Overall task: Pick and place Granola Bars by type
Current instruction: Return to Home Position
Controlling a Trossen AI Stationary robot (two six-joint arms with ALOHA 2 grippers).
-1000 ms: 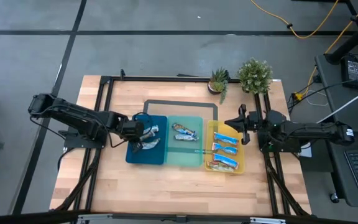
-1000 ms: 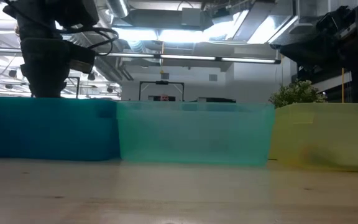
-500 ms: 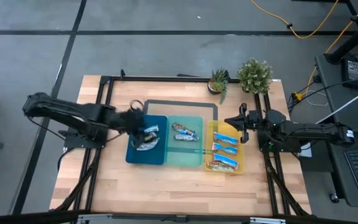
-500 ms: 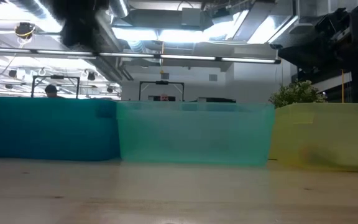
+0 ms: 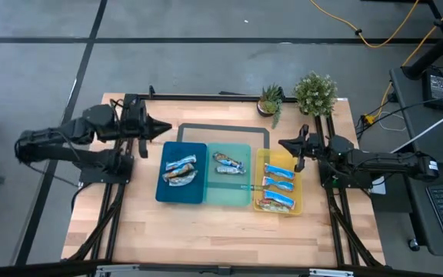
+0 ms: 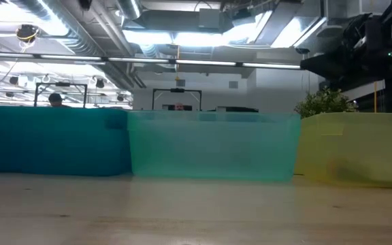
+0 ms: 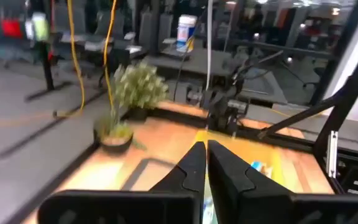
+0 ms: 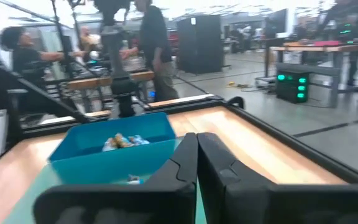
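Note:
Three silvery-brown granola bars (image 5: pixel 180 170) lie in the dark-blue tray (image 5: pixel 168 191). Two more bars (image 5: pixel 228 165) lie in the teal tray (image 5: pixel 237 195), and several bright blue bars (image 5: pixel 277 185) lie in the yellow tray (image 5: pixel 298 206). My left gripper (image 5: pixel 164 127) is shut and empty, raised near the table's far left, away from the trays; in its wrist view (image 7: pixel 204 163) the fingers meet. My right gripper (image 5: pixel 282 144) is shut and empty, level above the yellow tray's far end; its wrist view (image 8: pixel 196 155) looks across to the blue tray (image 8: pixel 114 149).
Two potted plants (image 5: pixel 314 92) (image 5: pixel 270 99) stand at the far edge, right of centre. A dark rectangular outline (image 5: pixel 223 128) is marked on the table beyond the trays. Bare wood (image 5: pixel 206 231) lies between the trays and the near edge. People (image 8: pixel 148 43) stand in the room beyond.
My left gripper has risen out of the dark-blue tray and drawn back toward the table's far left, its arm folding in. Three bars now lie together in that tray.

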